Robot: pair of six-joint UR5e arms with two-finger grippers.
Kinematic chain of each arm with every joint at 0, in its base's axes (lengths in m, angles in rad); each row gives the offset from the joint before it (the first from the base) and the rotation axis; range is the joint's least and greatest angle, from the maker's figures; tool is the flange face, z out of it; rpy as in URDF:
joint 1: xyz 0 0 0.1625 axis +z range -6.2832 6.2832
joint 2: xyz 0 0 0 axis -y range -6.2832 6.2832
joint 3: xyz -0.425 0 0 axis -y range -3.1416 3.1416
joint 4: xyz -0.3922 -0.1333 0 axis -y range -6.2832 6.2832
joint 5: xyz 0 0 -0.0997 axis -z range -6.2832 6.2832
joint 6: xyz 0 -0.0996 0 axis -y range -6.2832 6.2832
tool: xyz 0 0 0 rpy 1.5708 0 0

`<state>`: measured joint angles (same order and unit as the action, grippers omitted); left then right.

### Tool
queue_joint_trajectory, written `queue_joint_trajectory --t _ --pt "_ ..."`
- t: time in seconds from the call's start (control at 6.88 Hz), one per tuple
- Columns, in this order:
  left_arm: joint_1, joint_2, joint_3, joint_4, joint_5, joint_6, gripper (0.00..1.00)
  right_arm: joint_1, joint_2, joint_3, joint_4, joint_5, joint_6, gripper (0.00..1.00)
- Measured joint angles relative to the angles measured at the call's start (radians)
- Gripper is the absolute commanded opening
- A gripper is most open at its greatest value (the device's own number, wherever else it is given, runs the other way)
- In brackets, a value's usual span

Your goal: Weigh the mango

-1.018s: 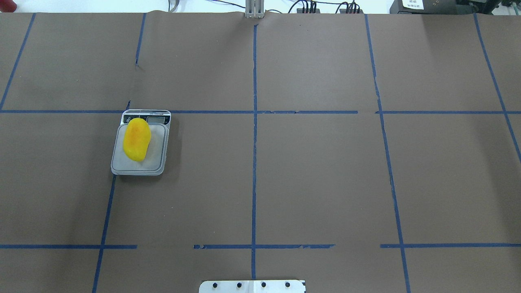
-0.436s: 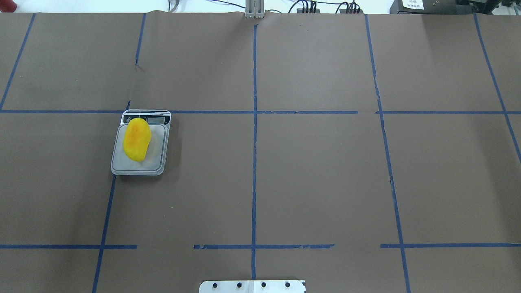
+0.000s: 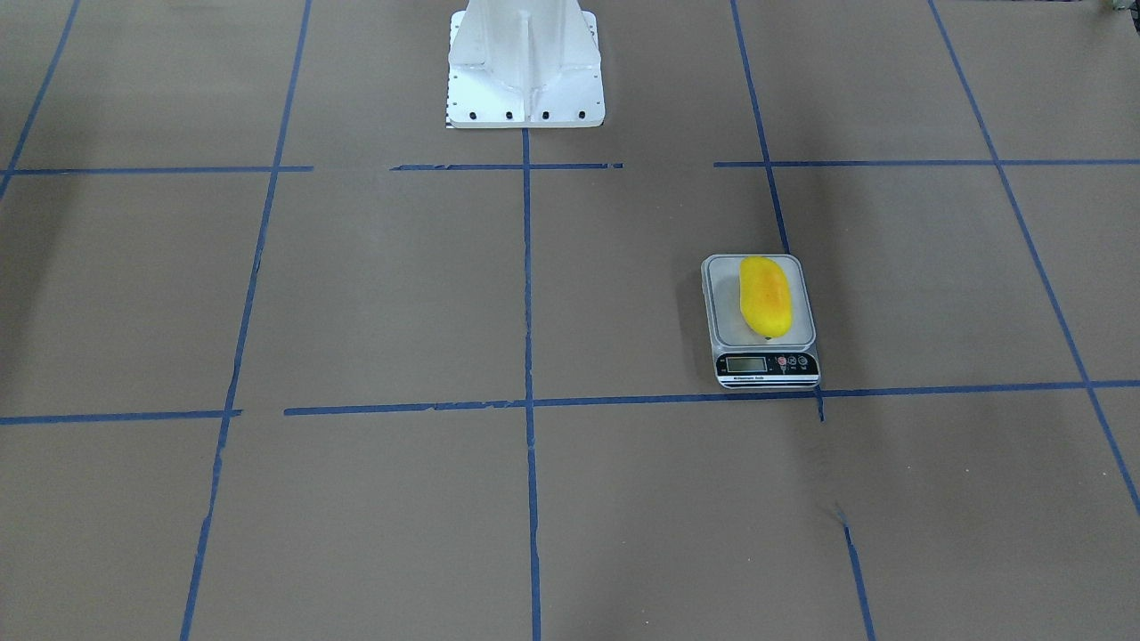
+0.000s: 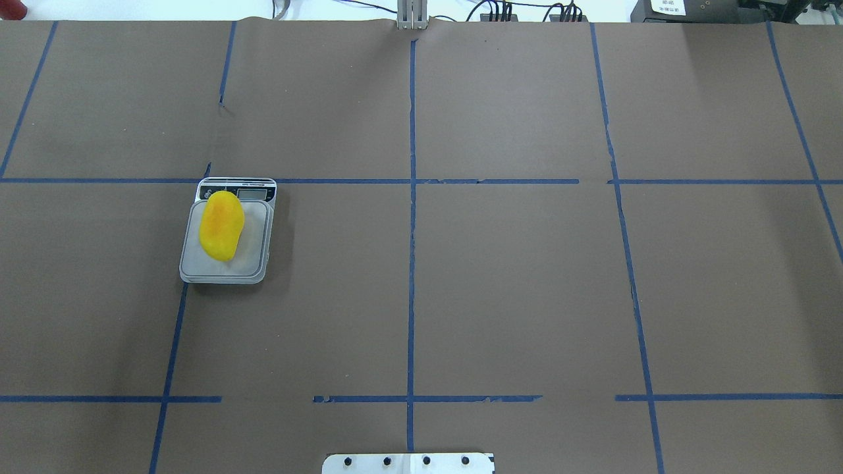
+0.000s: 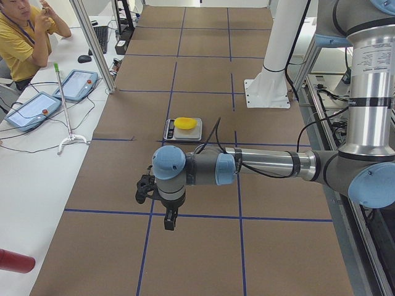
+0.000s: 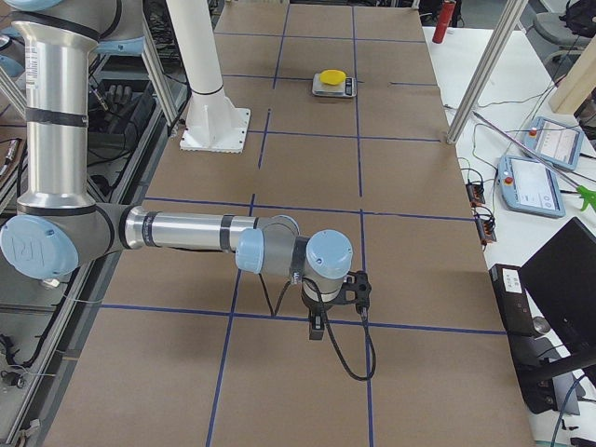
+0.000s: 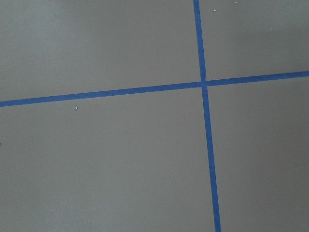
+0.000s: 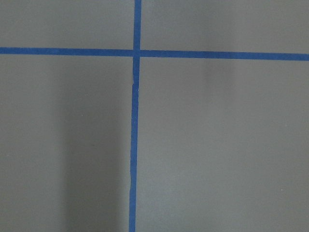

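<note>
The yellow mango [image 4: 221, 226] with an orange blush lies lengthwise on the platform of a small grey digital scale [image 4: 257, 266] left of the table's middle. It also shows in the front view [image 3: 766, 296] on the scale [image 3: 764, 365], and in both side views [image 5: 186, 123] [image 6: 331, 76]. The left gripper [image 5: 144, 188] hangs over bare table well away from the scale. The right gripper [image 6: 359, 289] is at the table's other end. Both show only in side views, so I cannot tell whether they are open or shut. The wrist views show only brown table and blue tape.
The robot's white base [image 3: 525, 71] stands at the table's near middle edge. Blue tape lines grid the brown table [image 4: 527, 296]. An operator [image 5: 24, 37] sits beside the table with tablets [image 5: 77, 83]. A red cylinder [image 5: 15, 262] lies off the table.
</note>
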<state>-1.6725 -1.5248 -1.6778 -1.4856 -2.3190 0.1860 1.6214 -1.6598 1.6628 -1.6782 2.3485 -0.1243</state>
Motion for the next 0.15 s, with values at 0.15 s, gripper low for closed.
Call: queue_joint_trajectory --t 0.15 --pt "0.0 -0.001 -0.001 0.001 0.0 0.002 1.0 0.0 0.0 0.0 0.0 0.0 0.0 1.0"
